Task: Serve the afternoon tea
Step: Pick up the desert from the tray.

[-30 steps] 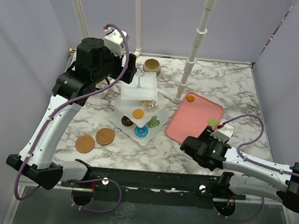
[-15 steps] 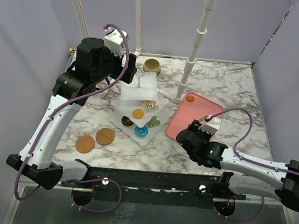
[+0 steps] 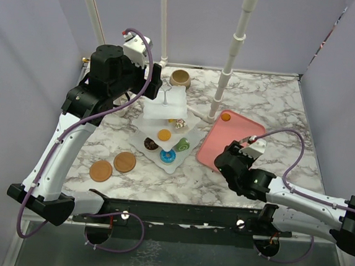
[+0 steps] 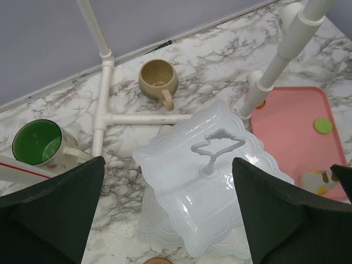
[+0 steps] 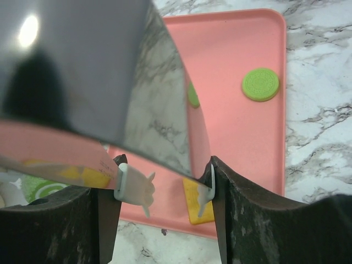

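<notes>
- While the left arm has kept to its place, the right arm has swung leftward along the near edge of the pink tray point(image 5: 242, 143), away from its near right corner and toward the three-tier stand point(image 3: 166, 114).
- The green macaron point(image 5: 260, 84) showed from above a moment ago and is now hidden under that arm in the overhead view. The wrist camera shows it lying on the tray all the same, so I'd say it has not been lifted yet.
- The right claw point(image 5: 168, 187) looks clamped across the metal tongs point(image 5: 82, 66), whose shiny blade fills the space ahead of it. Whether the tongs grip anything I cannot tell.
- Seen from that wrist, the macaron lies up and to the right of the claw's tips, apart from them. A yellow pastry point(image 5: 193, 208) sits on the tray just beneath them.
- The stand rests on the counter point(image 3: 261, 97) to this claw's left, its lower tiers dressed as before and its top plate bare.
- The left claw point(image 4: 168, 161) hangs spread wide above the stand's handle. The tan mug point(image 4: 157, 80) and green-lined mug point(image 4: 37, 144) stand beyond.
</notes>
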You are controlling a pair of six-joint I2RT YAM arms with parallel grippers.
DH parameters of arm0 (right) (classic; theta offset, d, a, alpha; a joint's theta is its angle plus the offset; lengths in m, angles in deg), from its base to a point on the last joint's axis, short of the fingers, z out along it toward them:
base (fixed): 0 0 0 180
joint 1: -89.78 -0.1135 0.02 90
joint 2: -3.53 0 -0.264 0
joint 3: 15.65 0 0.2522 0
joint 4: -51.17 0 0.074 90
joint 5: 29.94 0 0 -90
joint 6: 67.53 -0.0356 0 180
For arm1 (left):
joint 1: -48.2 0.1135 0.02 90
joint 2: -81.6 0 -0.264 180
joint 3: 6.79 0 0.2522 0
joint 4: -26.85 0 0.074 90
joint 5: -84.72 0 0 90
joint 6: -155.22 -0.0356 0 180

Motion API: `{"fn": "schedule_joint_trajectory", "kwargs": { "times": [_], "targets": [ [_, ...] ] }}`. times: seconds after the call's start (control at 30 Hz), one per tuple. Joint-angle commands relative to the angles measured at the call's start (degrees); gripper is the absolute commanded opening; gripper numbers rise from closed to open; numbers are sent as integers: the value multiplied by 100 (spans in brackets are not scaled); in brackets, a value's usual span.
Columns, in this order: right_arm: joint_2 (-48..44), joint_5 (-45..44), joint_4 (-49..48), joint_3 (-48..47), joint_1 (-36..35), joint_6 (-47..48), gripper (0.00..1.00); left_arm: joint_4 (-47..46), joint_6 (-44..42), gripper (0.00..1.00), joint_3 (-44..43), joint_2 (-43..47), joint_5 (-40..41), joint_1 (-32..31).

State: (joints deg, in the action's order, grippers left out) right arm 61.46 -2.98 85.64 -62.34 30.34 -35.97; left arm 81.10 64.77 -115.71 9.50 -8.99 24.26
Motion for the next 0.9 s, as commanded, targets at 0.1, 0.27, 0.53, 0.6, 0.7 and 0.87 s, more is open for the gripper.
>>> {"fn": "schedule_joint_trajectory", "kwargs": {
  "times": [0.1, 0.27, 0.53, 0.6, 0.7, 0.87],
  "targets": [
    [-120, 104, 54, 327, 59, 55, 61, 64, 27, 99, -171, 115, -101, 38],
    [7, 131, 231, 258, 90, 18, 62, 64, 159, 99, -173, 116, -112, 35],
    [-135, 188, 574, 30, 92, 122, 63, 65, 155, 99, -144, 125, -102, 34],
    [-256, 215, 494, 35, 91, 247, 64, 64, 150, 99, -144, 123, -94, 36],
    [-323, 229, 434, 67, 97, 326, 64, 65, 144, 99, -141, 125, -92, 39],
    [-192, 322, 424, 135, 98, 257, 64, 65, 141, 99, -126, 139, -86, 35]
  ]
}}
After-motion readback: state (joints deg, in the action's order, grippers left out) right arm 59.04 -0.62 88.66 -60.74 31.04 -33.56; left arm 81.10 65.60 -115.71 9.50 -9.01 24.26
